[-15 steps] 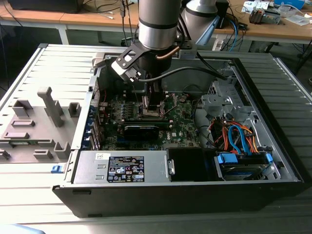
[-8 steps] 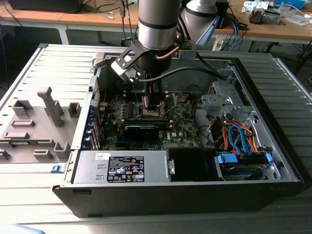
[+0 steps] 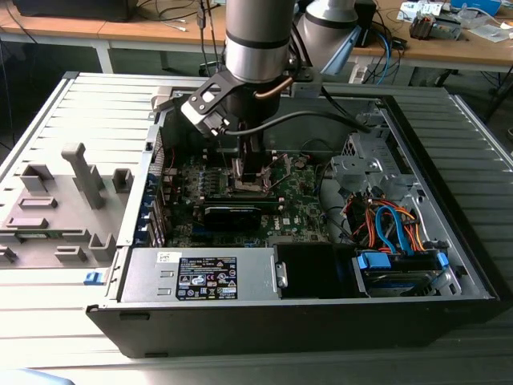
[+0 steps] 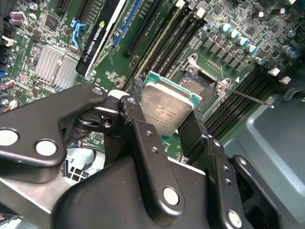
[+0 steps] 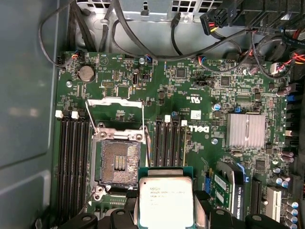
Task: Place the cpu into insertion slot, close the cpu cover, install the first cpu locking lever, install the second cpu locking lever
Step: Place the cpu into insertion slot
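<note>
cpu [image 4: 167,109] pinched by opposite edges between the gripper [image 4: 163,119] fingers [image 4: 143,138], metal top outward. just beyond the fingertips, insertion slot [image 5: 118,162] bare and apart from the chip. farther on, in the first wrist view, cpu cover [image 5: 114,101] swung open. in the exterior view, arm [image 3: 256,40] reaching vertically down into the computer case [image 3: 280,325].
</note>
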Robot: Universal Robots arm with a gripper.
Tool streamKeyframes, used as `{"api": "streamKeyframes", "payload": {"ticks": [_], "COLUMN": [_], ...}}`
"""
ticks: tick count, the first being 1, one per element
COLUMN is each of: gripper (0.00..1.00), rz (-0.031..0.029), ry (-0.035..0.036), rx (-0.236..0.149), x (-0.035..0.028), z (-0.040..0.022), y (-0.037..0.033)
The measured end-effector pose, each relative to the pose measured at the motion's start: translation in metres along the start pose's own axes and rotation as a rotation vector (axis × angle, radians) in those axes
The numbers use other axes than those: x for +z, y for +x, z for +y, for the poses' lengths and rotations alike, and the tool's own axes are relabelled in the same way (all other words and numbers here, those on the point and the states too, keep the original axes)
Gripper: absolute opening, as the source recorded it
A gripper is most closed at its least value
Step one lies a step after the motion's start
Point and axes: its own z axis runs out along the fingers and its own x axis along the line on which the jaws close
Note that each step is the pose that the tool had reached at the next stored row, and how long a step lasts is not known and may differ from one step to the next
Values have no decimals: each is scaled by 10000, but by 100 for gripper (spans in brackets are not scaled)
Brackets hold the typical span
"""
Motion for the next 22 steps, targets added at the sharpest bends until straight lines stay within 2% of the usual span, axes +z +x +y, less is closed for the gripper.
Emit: {"api": "streamKeyframes", "payload": {"ticks": [3,5,22], "gripper": [55,55,55], "rz": [0,0,0], "ry": [0,0,0], "rx": [0,0,0], "x": [5,38,57], "z": [-7,-64,-103], "y": [0,4,7]}}
